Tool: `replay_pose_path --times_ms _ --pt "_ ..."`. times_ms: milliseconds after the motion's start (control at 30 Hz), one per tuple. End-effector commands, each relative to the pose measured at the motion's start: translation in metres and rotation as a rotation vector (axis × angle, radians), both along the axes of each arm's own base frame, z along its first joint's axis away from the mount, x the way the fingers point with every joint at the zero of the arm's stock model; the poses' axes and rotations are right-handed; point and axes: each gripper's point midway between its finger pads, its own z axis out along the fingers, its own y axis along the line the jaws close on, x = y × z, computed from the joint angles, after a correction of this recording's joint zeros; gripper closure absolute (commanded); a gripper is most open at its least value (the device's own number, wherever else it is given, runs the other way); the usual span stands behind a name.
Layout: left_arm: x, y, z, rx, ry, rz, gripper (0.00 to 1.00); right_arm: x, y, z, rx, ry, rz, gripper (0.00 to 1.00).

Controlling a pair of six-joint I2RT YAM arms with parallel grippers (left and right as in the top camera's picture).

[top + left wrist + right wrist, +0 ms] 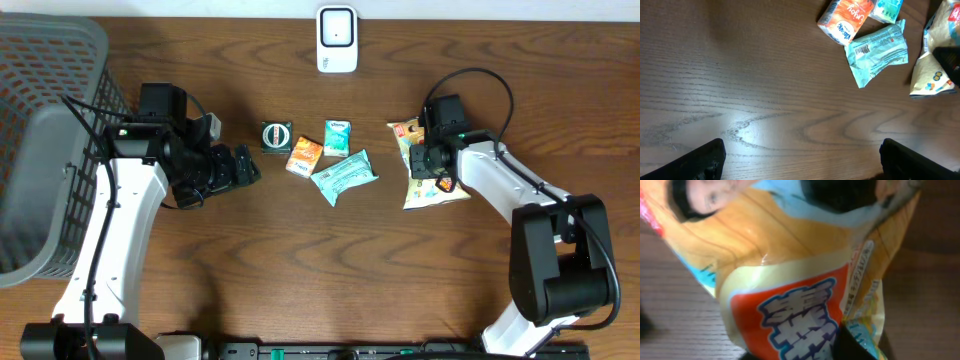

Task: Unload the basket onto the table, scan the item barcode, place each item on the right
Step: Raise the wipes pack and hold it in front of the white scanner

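Overhead: orange-yellow crinkly plastic snack bag [440,193] lies flat at right side of brown wooden table [300,280], right gripper [432,160] down on it. We cannot tell if jaws clamp it. Left gripper [802,162] jaws wide apart, empty. Risk we see: slick film slips on lift, so barcode misses white boxy scanner [337,38].
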Motion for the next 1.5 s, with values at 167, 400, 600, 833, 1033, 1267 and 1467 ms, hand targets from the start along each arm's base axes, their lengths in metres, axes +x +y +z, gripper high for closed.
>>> replay_pose_path --times_ms 167,400,600,833,1033,1267,1467 --pt "-0.001 -0.002 -0.002 -0.003 0.006 -0.015 0.02 0.029 0.034 0.032 0.161 -0.059 0.046 0.99" --pt "-0.001 -0.002 -0.002 -0.003 0.006 -0.015 0.02 0.102 0.066 0.118 0.282 -0.366 0.087 0.99" --pt "-0.001 -0.002 -0.002 -0.003 0.006 -0.015 0.02 0.146 0.101 0.187 0.357 -0.713 0.158 0.99" --pt "-0.001 -0.002 -0.002 -0.003 0.007 -0.015 0.02 0.169 0.128 0.239 0.491 -0.97 0.051 0.99" --pt "-0.001 -0.002 -0.002 -0.003 0.006 -0.015 0.02 0.198 0.155 0.24 0.535 -1.014 0.067 0.99" --pt "-0.001 -0.002 -0.002 -0.003 0.006 -0.015 0.02 0.257 0.184 0.228 0.477 -0.996 0.115 0.99" --pt "-0.001 -0.002 -0.002 -0.003 0.006 -0.015 0.02 0.287 0.177 0.202 0.385 -1.002 0.033 0.99"
